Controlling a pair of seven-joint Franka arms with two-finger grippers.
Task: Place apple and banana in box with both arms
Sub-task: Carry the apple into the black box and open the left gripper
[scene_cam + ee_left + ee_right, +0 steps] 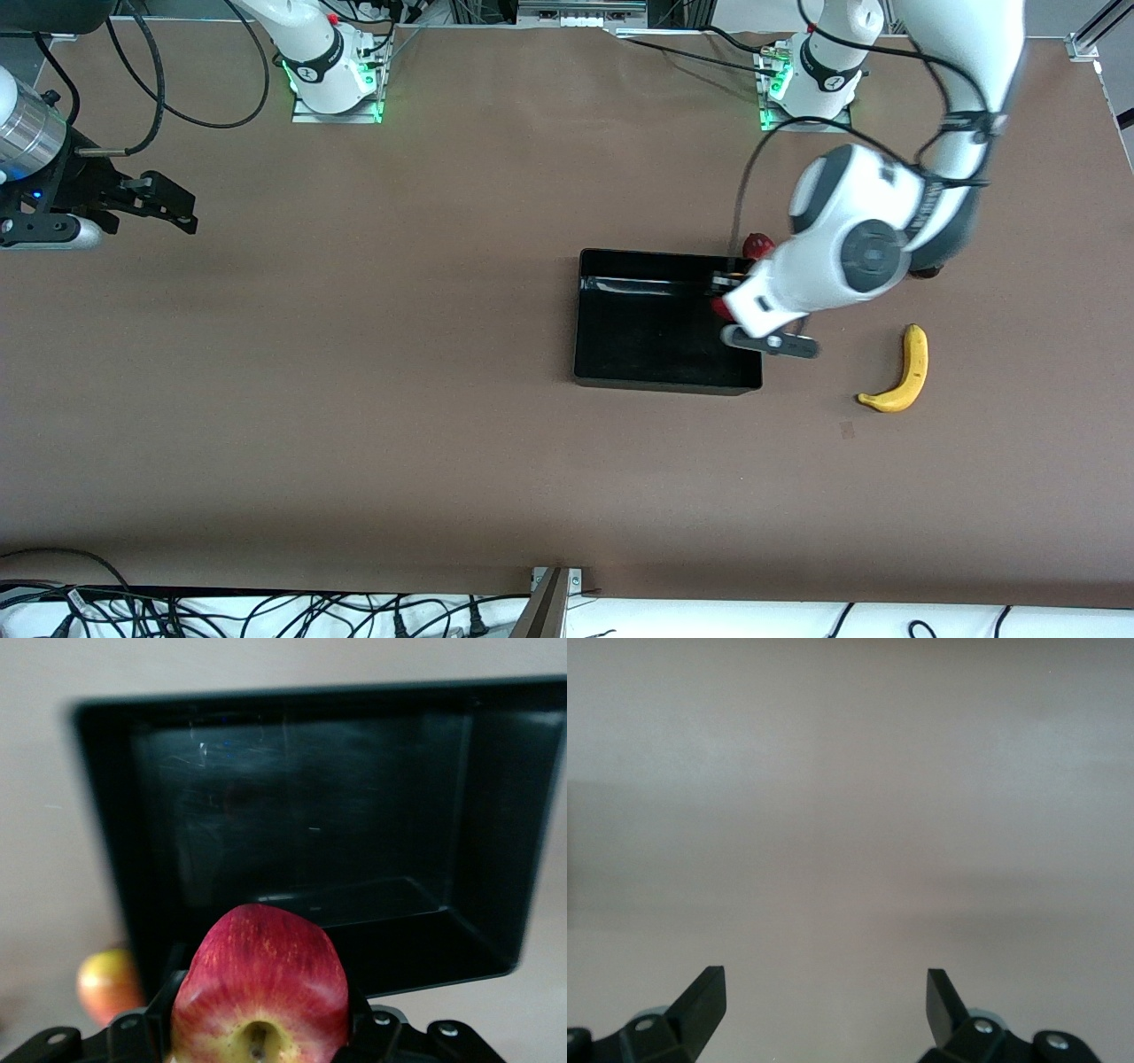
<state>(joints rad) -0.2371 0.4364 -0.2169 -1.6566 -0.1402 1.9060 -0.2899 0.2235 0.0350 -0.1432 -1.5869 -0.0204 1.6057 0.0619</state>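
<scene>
My left gripper (728,299) is shut on the apple (259,979), red with yellowish streaks and a pale dimple. It holds the apple above the rim of the black box (580,310) at the box's end toward the left arm. In the front view only a red sliver of the apple (721,308) shows under the wrist. The left wrist view shows the box (97,815) with nothing in it. The yellow banana (905,370) lies on the table beside the box, toward the left arm's end. My right gripper (173,208) is open and waits at the right arm's end of the table; its fingers (700,1001) show only bare table.
A red fruit (757,244) lies just outside the box's corner, farther from the front camera. A red-yellow fruit (106,983) shows beside the box in the left wrist view. Another dark red thing (927,273) peeks from under the left arm.
</scene>
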